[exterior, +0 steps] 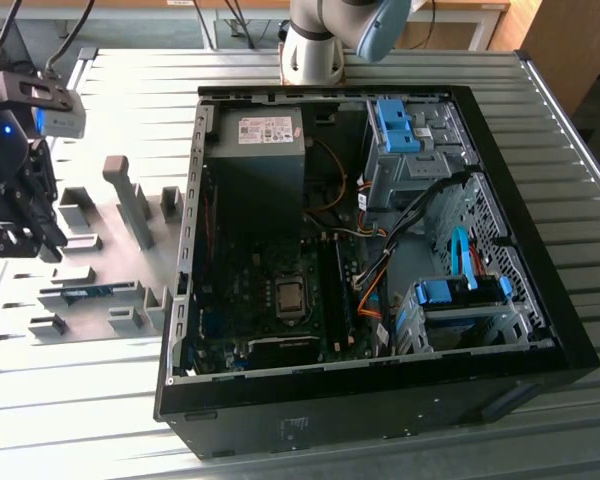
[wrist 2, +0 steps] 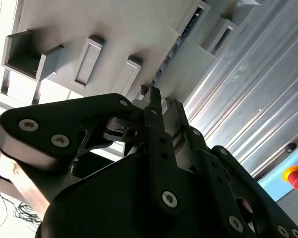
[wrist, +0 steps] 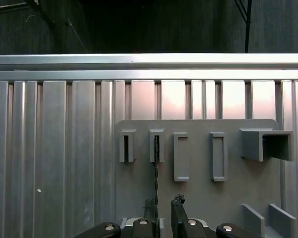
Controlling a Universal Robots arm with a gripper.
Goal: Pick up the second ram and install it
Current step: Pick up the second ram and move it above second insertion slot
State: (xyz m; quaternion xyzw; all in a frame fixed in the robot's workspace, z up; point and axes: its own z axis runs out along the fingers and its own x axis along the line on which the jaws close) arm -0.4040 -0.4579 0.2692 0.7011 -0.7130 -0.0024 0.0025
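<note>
Second ram [exterior: 85,291] stands on its long edge in the slotted blocks of a grey fixture plate, outside the computer.

A ribbed metal table [exterior: 110,90] carries everything. The open black computer case [exterior: 570,330] takes the middle and the exterior view's right of the table, with its motherboard [exterior: 270,300] exposed and blue drive brackets [exterior: 400,125] in its right half. The arm's base [exterior: 315,45] rises behind the case. The grey fixture plate [exterior: 110,235] lies on the exterior view's left of the case, just beside it, and several grey blocks [exterior: 130,195] stand on this plate.

The gripper [exterior: 25,240] hangs above the plate's outer end, well apart from the case. In both wrist views its two black fingers [wrist: 149,213] are spread with a clear gap and they pinch nothing. In the first wrist view the ram [wrist: 156,171] appears as a thin dark line that runs from one slot towards this gap. Whether a finger touches it, I cannot tell. In the second wrist view the fingertips [wrist 2: 154,96] point at the near end of the same strip [wrist 2: 171,54].
</note>
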